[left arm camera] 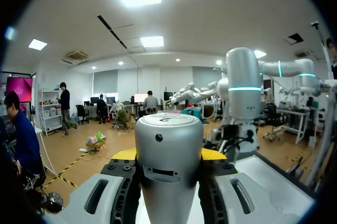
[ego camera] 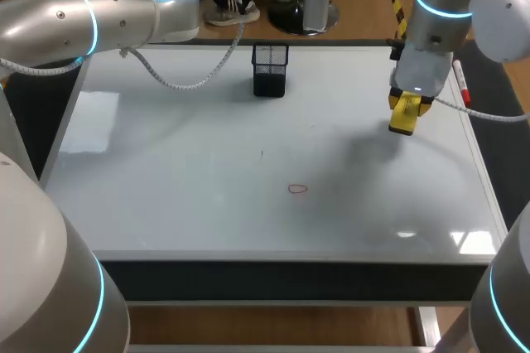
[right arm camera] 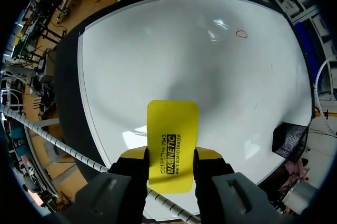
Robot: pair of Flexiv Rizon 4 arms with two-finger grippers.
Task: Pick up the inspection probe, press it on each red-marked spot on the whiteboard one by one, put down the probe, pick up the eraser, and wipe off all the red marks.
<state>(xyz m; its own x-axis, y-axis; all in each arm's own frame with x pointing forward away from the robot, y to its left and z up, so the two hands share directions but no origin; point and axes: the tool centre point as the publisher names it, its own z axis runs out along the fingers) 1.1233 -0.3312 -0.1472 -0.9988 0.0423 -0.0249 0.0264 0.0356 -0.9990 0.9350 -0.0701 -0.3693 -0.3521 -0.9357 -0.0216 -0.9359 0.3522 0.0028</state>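
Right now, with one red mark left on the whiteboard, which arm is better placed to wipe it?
Right. Its tool is shut on the yellow eraser above the whiteboard, with the red mark ahead of it. The left arm sits at the far corner, its camera facing the room.

Eraser (ego camera: pixel 402 123): yellow, gripped by right tool (ego camera: pixel 406 106), over counter's (ego camera: pixel 166 204) right side
Red mark (ego camera: pixel 297 189): small loop, middle-front
Cup (ego camera: pixel 270 70): black mesh, back edge
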